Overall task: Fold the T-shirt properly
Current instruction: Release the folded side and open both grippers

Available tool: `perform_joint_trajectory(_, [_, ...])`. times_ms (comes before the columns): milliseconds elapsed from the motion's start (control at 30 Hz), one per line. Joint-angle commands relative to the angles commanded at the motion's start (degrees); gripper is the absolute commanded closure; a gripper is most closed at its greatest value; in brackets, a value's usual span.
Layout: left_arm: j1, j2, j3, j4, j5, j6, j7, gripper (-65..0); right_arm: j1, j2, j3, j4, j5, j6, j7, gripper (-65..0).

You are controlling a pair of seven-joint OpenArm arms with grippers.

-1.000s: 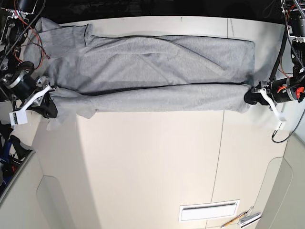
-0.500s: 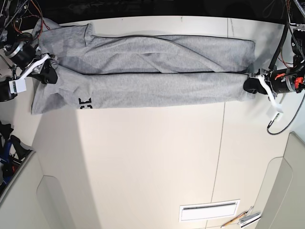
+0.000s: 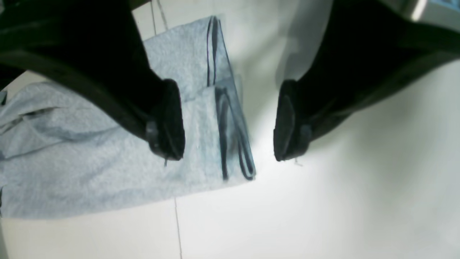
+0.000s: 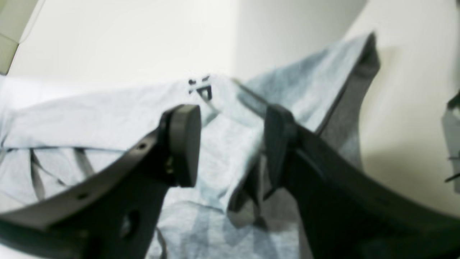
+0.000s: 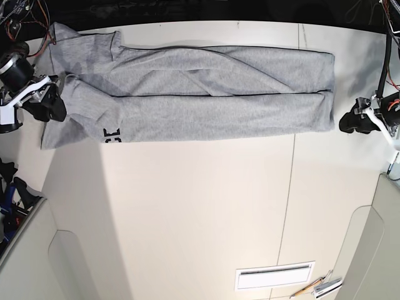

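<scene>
The heather-grey T-shirt [image 5: 206, 94] lies flat along the far side of the white table [image 5: 200, 206], folded lengthwise into a long band. Black lettering [image 5: 111, 133] shows on its near left edge. My left gripper [image 5: 349, 123] stands open just right of the shirt's right end, apart from it. In the left wrist view the layered corner of the T-shirt [image 3: 201, 144] lies on the table below the left gripper [image 3: 228, 138]. My right gripper [image 5: 53, 106] is open at the shirt's left end. In the right wrist view the right gripper [image 4: 230, 144] hovers over rumpled T-shirt [image 4: 90, 115] cloth.
A white slotted plate [image 5: 275, 275] is set into the table near the front right, with small tools [image 5: 319, 287] beside it. Cables and arm hardware [image 5: 19, 25] crowd the back left corner. The table's left edge drops off beside the right arm.
The near strip of the shirt was carried up and laid over the rest. Both grippers have let go. The left gripper has drawn away to the right, and the right gripper has shifted slightly left.
</scene>
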Motion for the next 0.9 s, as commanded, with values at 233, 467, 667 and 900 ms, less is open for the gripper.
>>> perform_joint_trajectory(233, [4.24, 3.19, 0.0, -3.76, 6.27, 0.0, -6.51, -45.2, 0.13, -0.31, -0.11, 0.55, 0.96, 0.2, 0.2, -28.2])
perform_joint_trajectory(467, [4.26, 3.19, 0.0, -10.43, -2.1, 0.0, -4.72, -47.7, 0.13, -0.31, -0.11, 0.52, 0.96, 0.2, 0.02, -28.2])
perform_joint_trajectory(667, [4.28, 4.02, 0.02, -10.43, -5.77, 0.0, -0.85, -47.7, 0.13, -0.28, -0.11, 0.52, 0.96, 0.2, 0.0, -28.2])
perform_joint_trajectory(900, [4.28, 5.4, 4.17, -10.43, -7.41, 0.0, 0.92, -47.7, 0.13, -0.28, -0.11, 0.52, 0.96, 0.2, 0.0, -28.2])
